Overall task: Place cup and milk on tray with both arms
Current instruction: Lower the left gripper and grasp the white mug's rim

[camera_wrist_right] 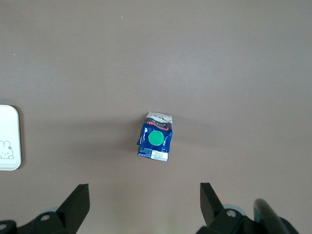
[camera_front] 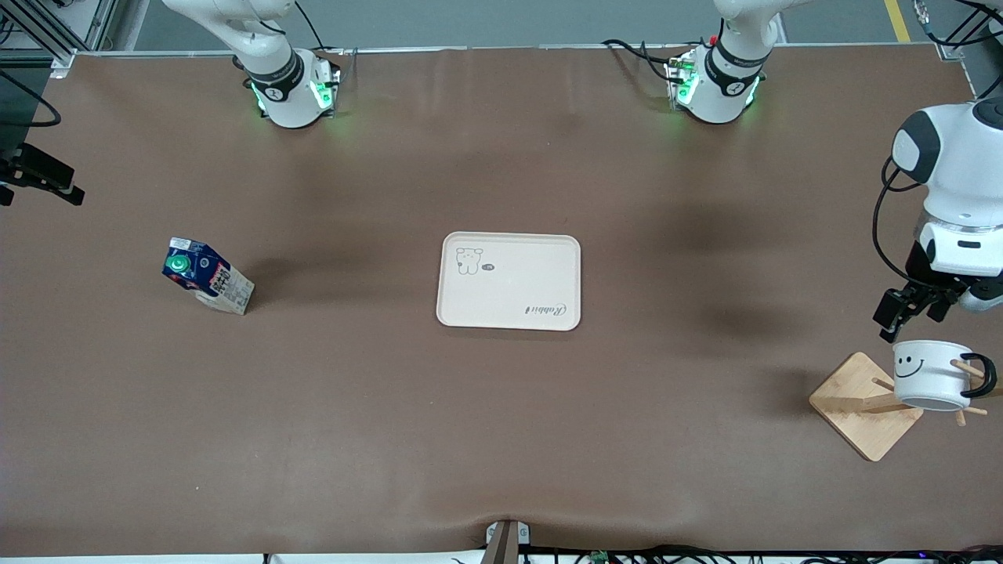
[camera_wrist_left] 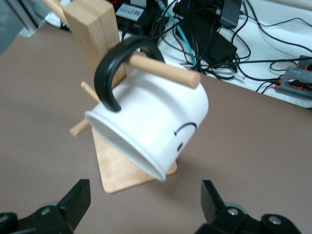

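The cup [camera_front: 931, 374] hangs by its handle on a wooden rack [camera_front: 866, 405] peg just under the spread left tool [camera_front: 909, 307], while the milk [camera_front: 207, 276] stands beneath the spread right tool [camera_wrist_right: 144, 204], the tray [camera_front: 509, 280] between them.

Table [camera_front: 501, 431]: flat brown, unpatterned. Tray [camera_front: 509, 301]: cream, small rabbit line drawing and dark "Rabbit" script. Milk [camera_front: 207, 276], toward my right arm's end from the tray: dark blue top, round green cap, white lower part with print, red accents (print too small to read). Cup [camera_front: 928, 374], toward my left arm's end from the tray: white, black smiley, black handle, white rim. Rack [camera_front: 866, 405] under it: pale wood. My arms: white with black joints, green-lit bases.
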### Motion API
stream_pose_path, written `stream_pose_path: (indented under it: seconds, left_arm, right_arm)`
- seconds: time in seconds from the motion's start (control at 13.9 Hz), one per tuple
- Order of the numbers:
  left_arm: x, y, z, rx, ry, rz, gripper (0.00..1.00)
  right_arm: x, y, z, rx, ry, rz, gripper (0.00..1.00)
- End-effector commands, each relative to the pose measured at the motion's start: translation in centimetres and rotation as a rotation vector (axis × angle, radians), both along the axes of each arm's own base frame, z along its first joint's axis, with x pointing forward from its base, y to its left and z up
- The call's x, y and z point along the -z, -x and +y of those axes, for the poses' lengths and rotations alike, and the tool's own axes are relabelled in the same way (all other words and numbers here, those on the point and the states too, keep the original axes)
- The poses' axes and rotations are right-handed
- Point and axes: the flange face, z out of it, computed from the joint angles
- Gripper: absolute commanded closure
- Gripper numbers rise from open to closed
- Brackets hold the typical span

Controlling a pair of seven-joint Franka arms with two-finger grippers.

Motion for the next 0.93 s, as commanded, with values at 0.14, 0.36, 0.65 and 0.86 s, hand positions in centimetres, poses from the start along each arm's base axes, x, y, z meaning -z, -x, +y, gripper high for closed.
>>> stream_pose_path:
  seconds: [0.14, 0.36, 0.65, 0.86]
  left_arm:
    - [1.1, -1.0, 0.0, 0.072, -0.022, -0.075, 0.00]
    - [2.1, -1.3, -0.2, 0.085, -0.011, -0.104, 0.00]
    - [2.8, -1.6, -0.2, 0.096, -0.009, -0.113, 0.18]
    - [3.1, -2.1, -0.1, 0.100, -0.009, -0.113, 0.33]
  right_arm:
    - [-0.4, -0.3, -0.5, 0.007, 0.011, -0.005, 0.00]
    - [-0.4, -0.3, -0.4, 0.005, 0.011, -0.006, 0.00]
    - [-0.5, -0.3, -0.5, 0.002, 0.013, -0.008, 0.00]
    - [-0.5, -0.3, -0.5, 0.004, 0.013, -0.008, 0.00]
